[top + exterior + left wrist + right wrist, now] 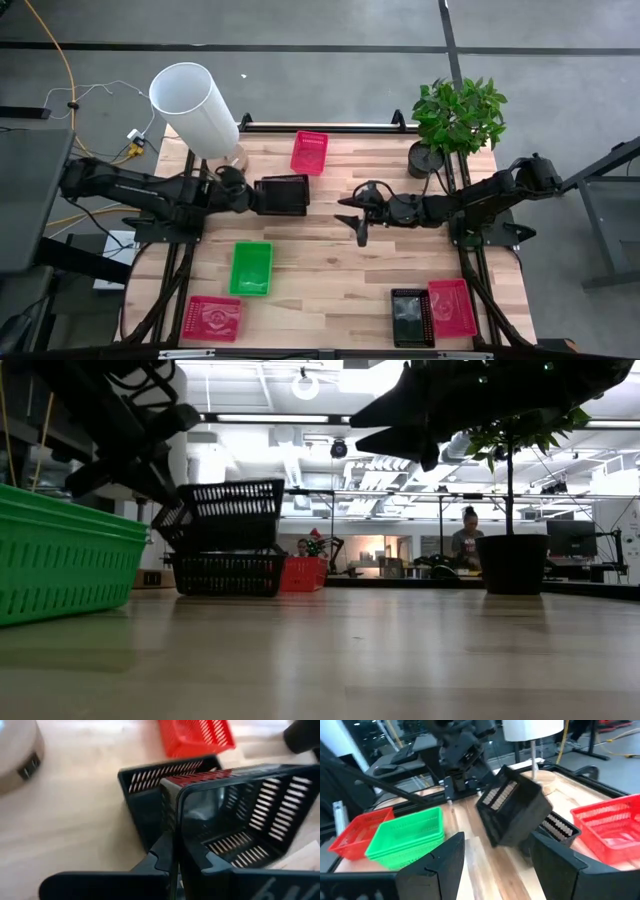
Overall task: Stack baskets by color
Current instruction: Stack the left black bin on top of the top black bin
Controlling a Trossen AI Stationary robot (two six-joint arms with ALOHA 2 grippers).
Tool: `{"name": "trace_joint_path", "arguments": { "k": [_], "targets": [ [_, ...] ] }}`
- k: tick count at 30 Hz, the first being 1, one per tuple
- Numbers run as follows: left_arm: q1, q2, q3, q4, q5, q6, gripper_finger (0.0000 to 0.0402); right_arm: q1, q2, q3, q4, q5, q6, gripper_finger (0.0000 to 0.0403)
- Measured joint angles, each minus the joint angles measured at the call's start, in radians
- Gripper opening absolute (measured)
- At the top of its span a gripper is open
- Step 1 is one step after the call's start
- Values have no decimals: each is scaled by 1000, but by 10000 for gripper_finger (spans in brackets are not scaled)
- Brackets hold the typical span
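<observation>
left gripper point(256, 196) pinching tilted black basket point(288, 190) rim, upper middle, over second black basket point(228, 572) | right gripper point(350, 212) spread, empty, centre frame

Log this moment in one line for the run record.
left gripper: shut on tilted black basket, above second black basket | right gripper: open, empty, mid-table | stack: not seated
</observation>
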Motion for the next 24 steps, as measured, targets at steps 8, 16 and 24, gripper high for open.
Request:
{"name": "trace_joint_path", "arguments": {
  "k": [8, 16, 24],
  "targets": [
    [29, 49, 0, -4, 37, -89, 0, 0, 0, 0, -34, 32, -2, 208],
    [65, 69, 0, 1, 53, -78, 0, 0, 0, 0, -88, 32, -2, 208],
    [66, 69, 0, 1, 88, -37, 32, 0, 0, 0, -99, 32, -2, 208]
  ]
}}
